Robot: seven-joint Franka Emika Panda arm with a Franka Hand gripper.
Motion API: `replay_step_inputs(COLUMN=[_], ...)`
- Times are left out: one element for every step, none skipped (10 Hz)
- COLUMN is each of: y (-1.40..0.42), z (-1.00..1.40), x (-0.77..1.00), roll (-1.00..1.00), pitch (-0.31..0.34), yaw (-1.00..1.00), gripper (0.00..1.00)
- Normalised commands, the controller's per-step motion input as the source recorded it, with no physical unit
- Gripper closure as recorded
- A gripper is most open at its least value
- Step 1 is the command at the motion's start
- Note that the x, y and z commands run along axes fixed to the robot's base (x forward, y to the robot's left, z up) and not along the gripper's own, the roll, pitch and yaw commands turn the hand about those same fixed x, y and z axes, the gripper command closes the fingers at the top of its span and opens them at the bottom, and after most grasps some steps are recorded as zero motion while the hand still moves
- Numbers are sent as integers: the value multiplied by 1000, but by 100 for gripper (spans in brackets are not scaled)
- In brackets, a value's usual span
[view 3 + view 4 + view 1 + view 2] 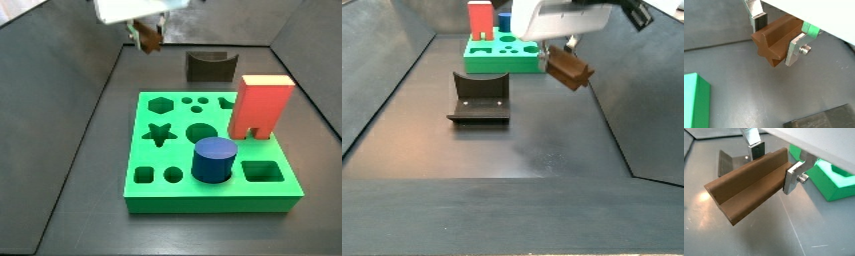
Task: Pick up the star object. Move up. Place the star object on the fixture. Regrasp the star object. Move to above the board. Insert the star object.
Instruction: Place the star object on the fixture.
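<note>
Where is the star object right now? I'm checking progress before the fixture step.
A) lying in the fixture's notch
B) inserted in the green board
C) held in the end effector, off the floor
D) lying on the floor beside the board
C: the end effector grips the star object between its fingers in the air, while the fixture sits empty.

Matt wood-brown star object [747,188] between the hand's [776,164] silver metal plates.

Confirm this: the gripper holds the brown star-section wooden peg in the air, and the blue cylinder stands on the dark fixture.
Wrong on one count. The gripper does hold the brown star-section wooden peg aloft, but the blue cylinder stands in the bright green board, as a side view shows. The dark fixture is bare.
</note>
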Motion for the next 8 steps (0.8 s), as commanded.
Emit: replay_step_inputs(y=[-8, -12, -16, -16, -17, -17, -16, -281], z=[1000, 1000, 915, 809, 593, 430, 212, 206], x=[-19, -24, -23, -21, -11, -3, 5, 1000], roll=[-29, -37, -49, -54, -65, -72, -80, -50], pitch=[19, 22, 25, 29, 36, 45, 58, 2], yaw=[13, 16, 20, 22, 22, 21, 18, -1000], gripper=[100, 100, 100, 100, 100, 100, 100, 100])
